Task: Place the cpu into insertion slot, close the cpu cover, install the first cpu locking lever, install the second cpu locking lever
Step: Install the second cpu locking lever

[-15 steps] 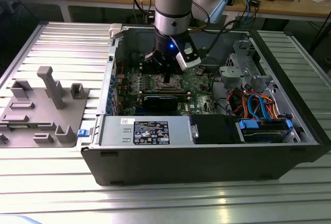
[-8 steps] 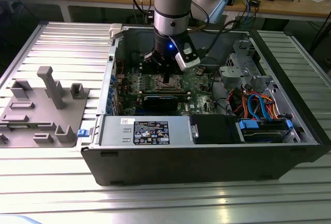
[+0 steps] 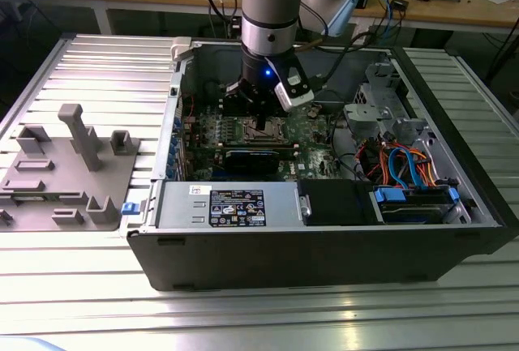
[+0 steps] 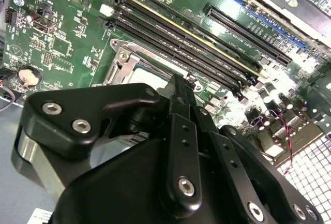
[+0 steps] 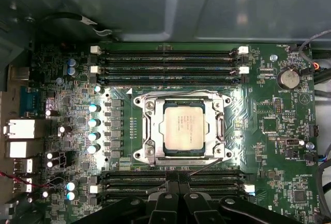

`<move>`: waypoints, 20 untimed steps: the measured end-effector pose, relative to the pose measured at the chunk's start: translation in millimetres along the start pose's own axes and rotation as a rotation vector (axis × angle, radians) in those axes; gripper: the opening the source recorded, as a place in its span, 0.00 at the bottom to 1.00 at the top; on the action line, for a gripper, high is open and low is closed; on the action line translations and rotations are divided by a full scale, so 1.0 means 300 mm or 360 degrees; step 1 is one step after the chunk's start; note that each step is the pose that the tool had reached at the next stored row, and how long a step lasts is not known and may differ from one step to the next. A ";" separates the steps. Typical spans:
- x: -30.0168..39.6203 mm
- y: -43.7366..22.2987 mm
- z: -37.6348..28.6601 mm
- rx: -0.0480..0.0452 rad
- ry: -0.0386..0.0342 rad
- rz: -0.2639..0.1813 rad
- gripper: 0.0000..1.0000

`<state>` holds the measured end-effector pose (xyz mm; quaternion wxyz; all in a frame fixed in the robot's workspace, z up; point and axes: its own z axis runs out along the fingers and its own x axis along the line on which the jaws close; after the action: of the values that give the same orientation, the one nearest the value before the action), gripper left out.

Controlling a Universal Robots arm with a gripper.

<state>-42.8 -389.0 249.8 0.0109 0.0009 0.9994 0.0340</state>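
The cpu (image 5: 182,128), a dull silver square, lies flat in the insertion slot (image 3: 263,130) on the green motherboard. The cpu cover (image 5: 150,131), a silver frame, lies down around the chip, which shows through its window. One wire locking lever (image 5: 181,95) runs along one edge of the socket. A second thin lever (image 5: 207,164) slants from a socket corner towards my fingertips. My gripper (image 5: 176,180) hovers low at the socket's edge, beside the memory slots, and looks shut with nothing seen between its fingers. The second wrist view has the gripper (image 4: 178,81) just over the cover (image 4: 124,61).
Long black memory slots (image 5: 165,58) flank the socket on both sides. A black graphics card (image 3: 259,160), the power supply (image 3: 227,205) and a drive cage with orange and blue cables (image 3: 405,173) crowd the open case. A grey fixture tray (image 3: 73,164) sits at the exterior view's left.
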 end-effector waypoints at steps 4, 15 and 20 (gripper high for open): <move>0.000 -0.028 -0.001 -0.0028 0.0013 0.0002 0.11; 0.013 -0.041 0.019 -0.0067 0.0041 -0.0012 0.11; 0.021 -0.061 0.035 -0.0098 0.0050 -0.0023 0.11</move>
<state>-48.9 -406.4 237.9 -0.0047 -0.0073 0.9979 0.0647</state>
